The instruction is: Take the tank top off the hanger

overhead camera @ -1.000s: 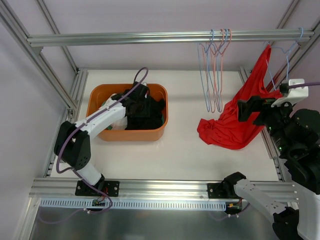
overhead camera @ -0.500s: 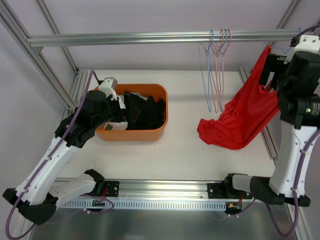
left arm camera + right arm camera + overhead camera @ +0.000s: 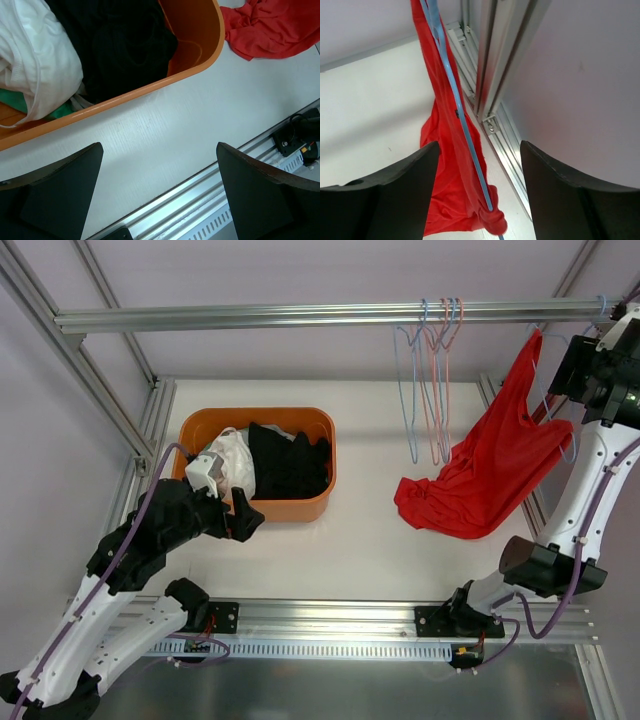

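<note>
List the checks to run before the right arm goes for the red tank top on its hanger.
1. Right gripper open and empty: ok, jaws wide apart.
2. Blue hanger and red tank top ahead of it: ok, both show between the jaws in the wrist view.
3. Jaws at the cloth's depth: cannot tell.
4. Tank top clear of the spare hangers: cannot tell; from above, its edge lies close to them.
5. Left gripper open, empty, out of the way: ok, over the table beside the orange bin.
</note>
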